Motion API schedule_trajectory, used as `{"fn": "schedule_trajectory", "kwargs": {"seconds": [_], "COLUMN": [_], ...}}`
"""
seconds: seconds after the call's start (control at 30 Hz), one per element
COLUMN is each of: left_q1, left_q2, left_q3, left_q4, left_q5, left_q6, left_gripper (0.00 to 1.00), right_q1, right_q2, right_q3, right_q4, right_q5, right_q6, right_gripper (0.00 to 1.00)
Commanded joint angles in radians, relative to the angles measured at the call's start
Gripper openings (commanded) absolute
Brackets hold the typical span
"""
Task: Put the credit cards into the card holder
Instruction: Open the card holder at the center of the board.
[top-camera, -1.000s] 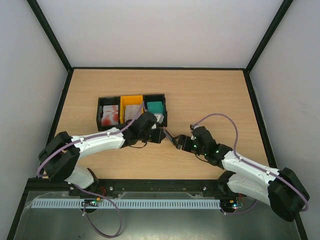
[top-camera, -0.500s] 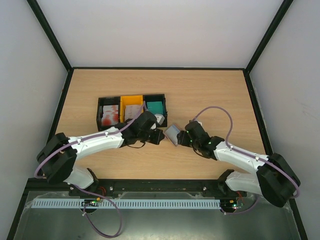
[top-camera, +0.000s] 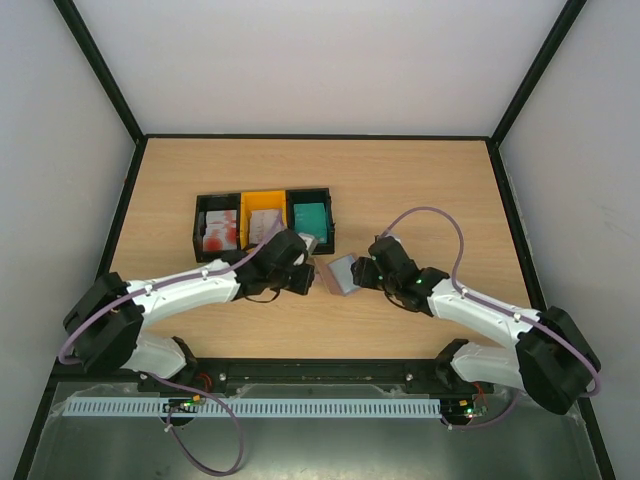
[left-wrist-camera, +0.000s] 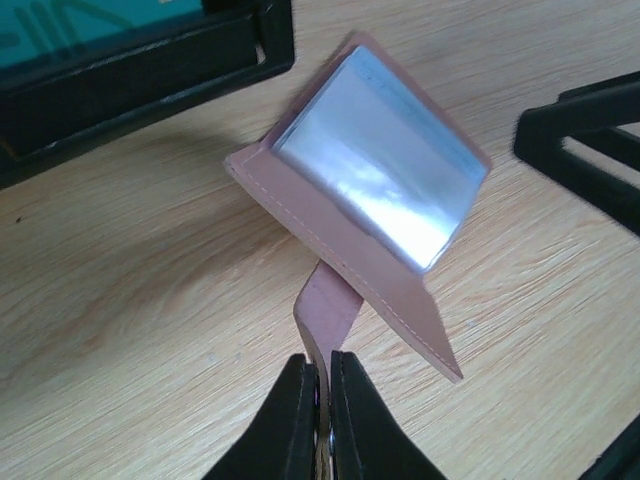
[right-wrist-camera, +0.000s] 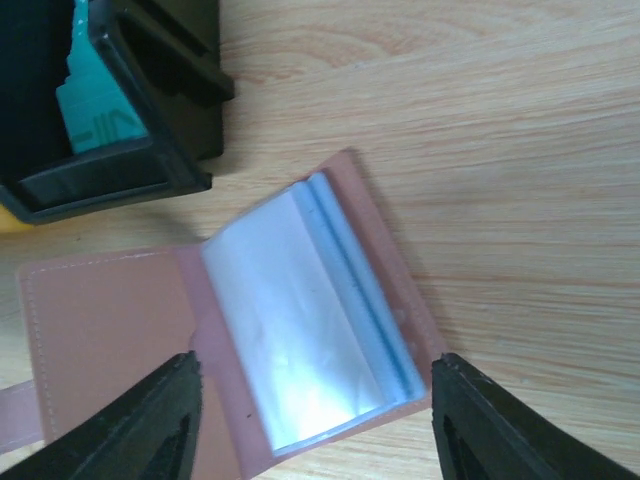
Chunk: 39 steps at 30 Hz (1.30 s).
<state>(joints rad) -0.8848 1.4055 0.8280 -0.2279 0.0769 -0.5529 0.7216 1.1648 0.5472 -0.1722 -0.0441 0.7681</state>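
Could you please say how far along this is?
Done: the pinkish-brown leather card holder is open. In hand: left claw pinches its tab; right claw hovers open over it. Left: red-blotched, pale and teal card stacks sit in the black-and-yellow tray.

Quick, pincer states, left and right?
Left pincer: closed on the tab of the card holder.
Right pincer: open, holding nothing, over the card holder.

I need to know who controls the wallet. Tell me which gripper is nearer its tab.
Left. The left gripper is shut on the tab itself. The right gripper is open, straddling the wallet's pocket side, away from the tab.
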Motion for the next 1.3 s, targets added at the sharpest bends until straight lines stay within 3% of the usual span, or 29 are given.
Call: {"fn": "schedule_trajectory", "kwargs": {"seconds": [0.0,0.2,0.43,0.6,0.87,1.07,1.27], "left_q1": [0.012,0.029,0.039,0.042,0.048,0.047,0.048], "left_q2": [-0.028,-0.035,-0.001,-0.011,-0.132,-0.211,-0.144], "left_q3": [-0.060,-0.157,-0.185,-0.179,-0.083,-0.077,-0.099], "left_q4": [-0.043,-0.036,-0.019,-0.031,-0.103,0.024,0.149], "left_q5": [-0.060,-0.102,-0.104,-0.109,-0.216,-0.077,0.053], "left_q6": [0.009,-0.027,-0.036,-0.038,-0.071,-0.096,-0.122], "left_gripper": [0.03,0.05,0.08,0.15,0.36,0.38,0.35], "right_q1": [0.007,0.039,0.070,0.096,0.129,0.162,0.162], "right_q2": [0.018,0.099,0.198,0.233,0.262,0.277,0.279], "right_q3": [0.015,0.025,0.075,0.101,0.117,0.133,0.126], "right_q4": [0.024,0.056,0.070,0.070,0.075,0.080,0.077], "right_q5": [-0.072,-0.099,-0.086,-0.076,-0.073,-0.066,-0.021], "right_q6": [-0.035,-0.037,-0.036,-0.032,-0.028,-0.020,0.013], "right_gripper": [0.57,0.39,0.39,0.30,0.33,0.35,0.35]}}
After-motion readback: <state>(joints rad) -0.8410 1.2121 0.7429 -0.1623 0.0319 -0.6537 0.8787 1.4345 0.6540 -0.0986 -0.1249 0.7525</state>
